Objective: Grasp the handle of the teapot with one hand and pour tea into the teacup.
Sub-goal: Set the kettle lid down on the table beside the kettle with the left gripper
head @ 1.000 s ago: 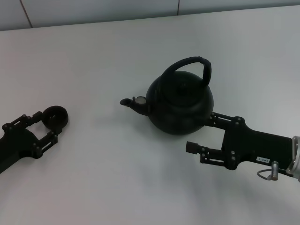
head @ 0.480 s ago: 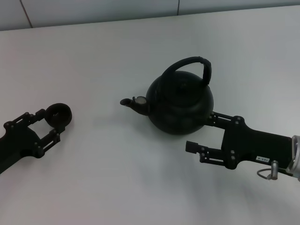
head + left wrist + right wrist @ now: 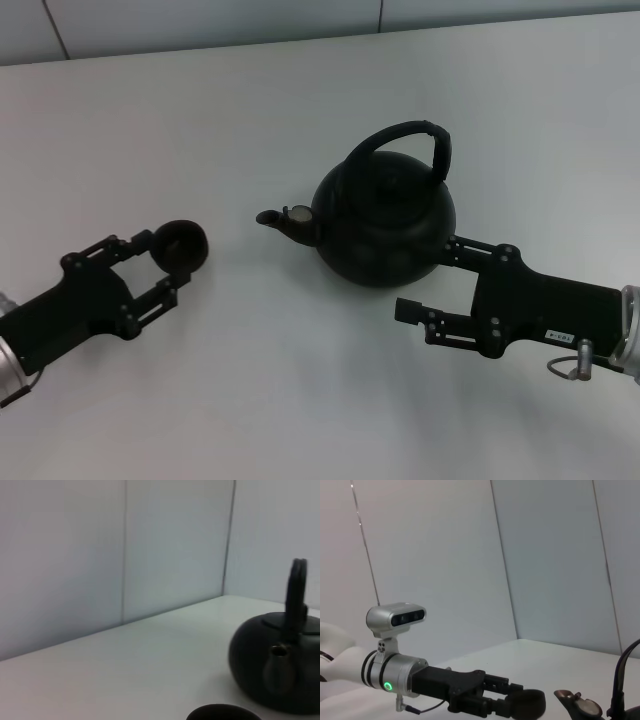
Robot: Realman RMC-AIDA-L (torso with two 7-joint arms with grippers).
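The black teapot (image 3: 385, 218) stands mid-table, spout pointing left, its arched handle (image 3: 402, 138) upright over the lid. My left gripper (image 3: 163, 264) is shut on the small dark teacup (image 3: 181, 244), which sits a short way left of the spout. My right gripper (image 3: 428, 280) is open well above the table at the teapot's near right side, one finger reaching over the pot's right side and the other free in front. The left wrist view shows the teapot (image 3: 280, 667), its handle (image 3: 298, 594) and the teacup's rim (image 3: 222, 713). In the right wrist view the teacup (image 3: 527, 702) sits near the spout.
The white table (image 3: 300, 100) runs back to a pale wall. The left arm's silver wrist with its camera (image 3: 395, 617) shows in the right wrist view. Nothing else stands on the table.
My left gripper has carried the teacup to the right, toward the teapot's spout. The right gripper and the teapot have stayed where they were.
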